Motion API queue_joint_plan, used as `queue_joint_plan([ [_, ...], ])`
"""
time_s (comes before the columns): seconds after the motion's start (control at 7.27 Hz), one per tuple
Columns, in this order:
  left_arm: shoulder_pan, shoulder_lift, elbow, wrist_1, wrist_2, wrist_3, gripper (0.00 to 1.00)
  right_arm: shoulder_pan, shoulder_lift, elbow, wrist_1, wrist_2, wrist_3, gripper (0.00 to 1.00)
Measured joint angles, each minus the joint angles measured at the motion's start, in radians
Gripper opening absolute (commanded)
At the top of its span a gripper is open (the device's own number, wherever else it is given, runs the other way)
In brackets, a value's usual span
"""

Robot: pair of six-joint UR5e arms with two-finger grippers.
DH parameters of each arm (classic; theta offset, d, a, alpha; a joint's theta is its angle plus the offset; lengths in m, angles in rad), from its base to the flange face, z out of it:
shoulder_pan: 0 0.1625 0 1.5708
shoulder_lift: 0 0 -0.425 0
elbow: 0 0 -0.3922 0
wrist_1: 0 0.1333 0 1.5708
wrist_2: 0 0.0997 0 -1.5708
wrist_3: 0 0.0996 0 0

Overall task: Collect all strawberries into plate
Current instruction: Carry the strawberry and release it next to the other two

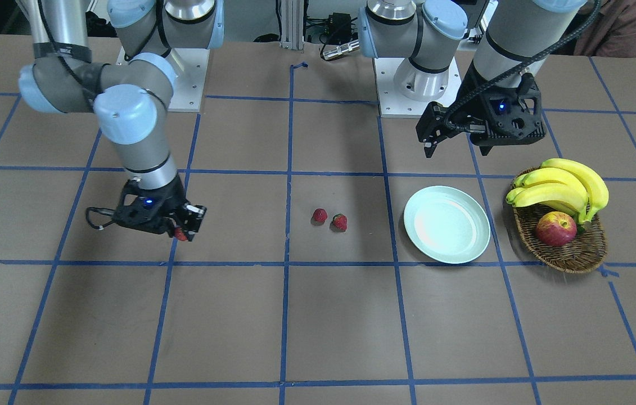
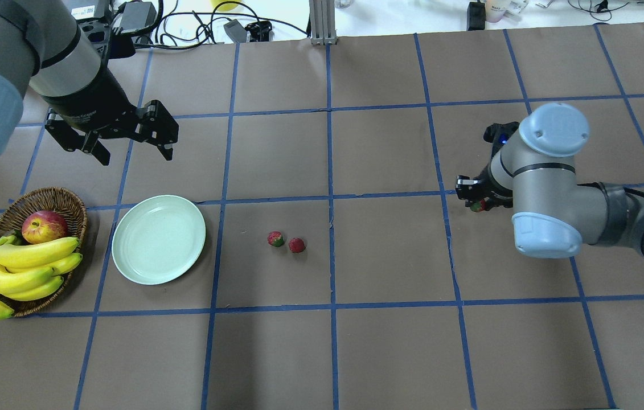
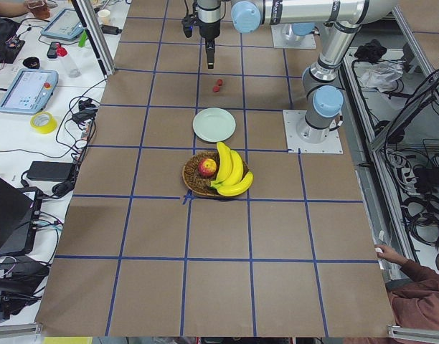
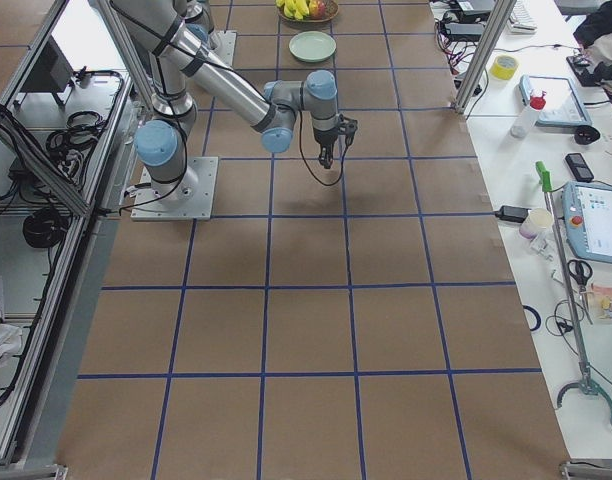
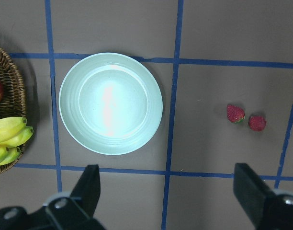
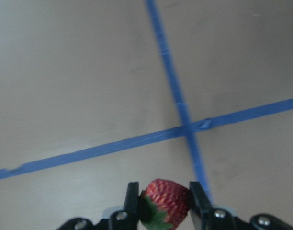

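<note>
In the front-facing view, well apart from the plate [image 1: 447, 225] and beyond two loose strawberries [image 1: 320, 215]: right gripper [image 1: 184, 229], clear of the table [image 1: 318, 326], pinched narrow on a third strawberry [image 1: 180, 234]. Over the table just past the plate's robot-side rim: left gripper [image 1: 457, 148], spread wide, holding and touching nothing. Plate glossy, its whole pale-green face showing. Just beside the plate, on the side away from the berries: wicker basket [image 1: 571, 262] with a bunch of bananas [image 1: 562, 188] and a red-yellow apple [image 1: 555, 229] inside. From overhead: loose pair just beside each other, near the plate, on brown covering gridded with blue tape lines [image 2: 329, 171]. From the left wrist: two dark fingers [image 5: 89, 189] far apart at the bottom corners, plate above and between them, loose pair off to the plate's side. From the right wrist: red berry with green cap squeezed between two fingers, above a crossing of tape. From the side views: white benches [image 3: 33, 143] along the table, with tablets, cables and a yellow tape roll [image 3: 43, 122].
</note>
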Motion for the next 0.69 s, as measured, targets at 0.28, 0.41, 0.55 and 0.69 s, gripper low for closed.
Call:
queue_joint_plan([
  [0.28,0.0,-0.001,0.0,0.0,0.002,0.0,1.0,0.249,0.076,-0.163,0.094,0.005,0.292,0.0],
  [0.41,0.0,-0.001,0.0,0.0,0.005,0.001,1.0,0.33,0.137,-0.21,0.102,0.006,0.402,0.0],
  [0.55,0.0,-0.001,0.0,0.0,0.008,0.001,1.0,0.385,0.196,-0.236,0.083,0.007,0.491,0.0],
  [0.69,0.0,-0.001,-0.001,0.0,0.01,0.001,1.0,0.414,0.243,-0.25,0.038,0.026,0.564,0.0],
])
